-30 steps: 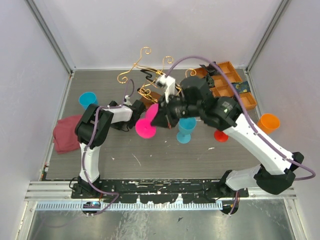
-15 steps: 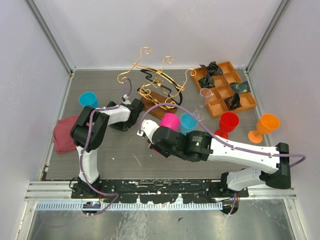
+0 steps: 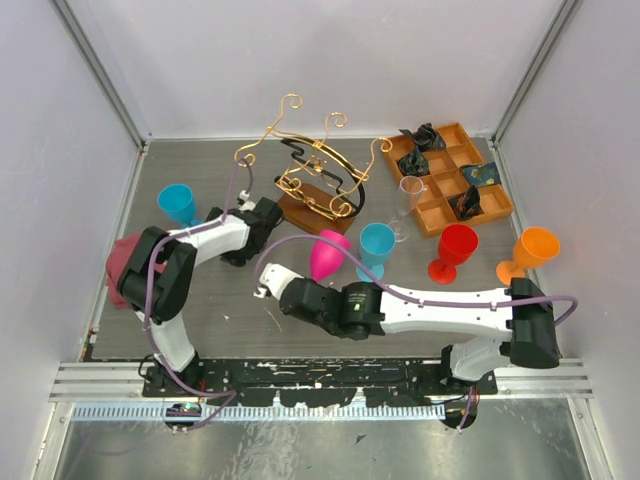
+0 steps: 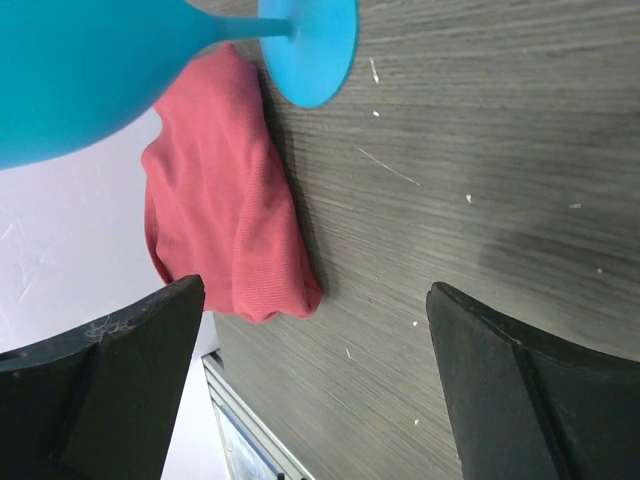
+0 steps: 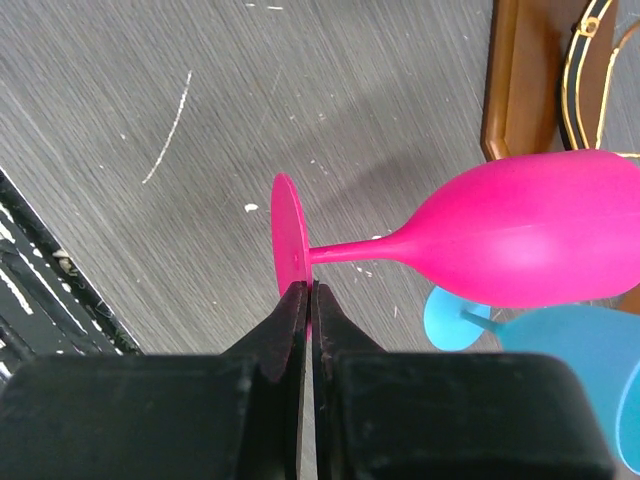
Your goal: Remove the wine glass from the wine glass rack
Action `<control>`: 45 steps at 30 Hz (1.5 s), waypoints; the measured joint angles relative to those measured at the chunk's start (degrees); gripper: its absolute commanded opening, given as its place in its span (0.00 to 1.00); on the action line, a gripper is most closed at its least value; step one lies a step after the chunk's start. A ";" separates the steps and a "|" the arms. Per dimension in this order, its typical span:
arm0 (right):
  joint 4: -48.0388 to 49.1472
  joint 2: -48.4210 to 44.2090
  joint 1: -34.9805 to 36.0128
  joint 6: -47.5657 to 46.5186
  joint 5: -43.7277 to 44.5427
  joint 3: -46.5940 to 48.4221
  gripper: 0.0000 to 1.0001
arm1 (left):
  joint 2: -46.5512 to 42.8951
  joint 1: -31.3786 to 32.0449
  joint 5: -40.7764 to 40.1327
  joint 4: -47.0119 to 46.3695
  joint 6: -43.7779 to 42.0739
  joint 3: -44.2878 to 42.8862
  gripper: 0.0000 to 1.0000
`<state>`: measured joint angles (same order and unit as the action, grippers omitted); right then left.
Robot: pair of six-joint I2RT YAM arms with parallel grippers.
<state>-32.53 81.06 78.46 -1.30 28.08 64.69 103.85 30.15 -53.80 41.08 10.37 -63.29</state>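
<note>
The bright pink plastic wine glass (image 5: 520,240) is off the rack. It is leaning over just in front of the gold wire wine glass rack with its brown wooden base (image 3: 305,212). The right gripper (image 5: 308,300) is pinching the edge of the pink glass's round foot. Its two fingers are pressing almost together on that thin edge. The bowl of the pink glass is pointing away from the gripper, toward the rack's base. I cannot tell if the pink glass is touching the grey table (image 3: 230,300).

A light blue plastic glass (image 3: 375,248) is standing just beside the pink one, on its right. A clear glass (image 3: 410,190) is standing between the rack and the orange-brown wooden tray with little boxes (image 3: 450,157). The tray is holding dark crumpled packets (image 3: 413,160) in some of its boxes. A red glass (image 3: 455,250) and an orange glass (image 3: 535,250) are standing near the tray, closer to the arms.

The left gripper (image 4: 315,390) is gaping wide and holding nothing. It is facing a second blue glass (image 4: 100,70) and a red cloth (image 4: 225,210) lying at the left edge of the table.
</note>
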 measured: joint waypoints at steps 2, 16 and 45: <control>1.11 1.07 0.52 -0.31 0.13 0.00 0.01 | -0.83 0.00 1.22 0.39 0.24 0.70 0.99; 9.22 14.51 4.39 -5.33 7.39 -2.05 0.01 | -20.50 0.00 16.13 1.46 -4.22 2.97 0.98; 29.44 42.14 7.06 -13.97 37.68 0.50 0.21 | -50.03 0.00 42.82 11.19 -8.15 -6.82 0.98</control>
<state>-3.09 123.20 85.52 -15.27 65.76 65.19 53.82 30.15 -10.98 52.27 2.22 -70.11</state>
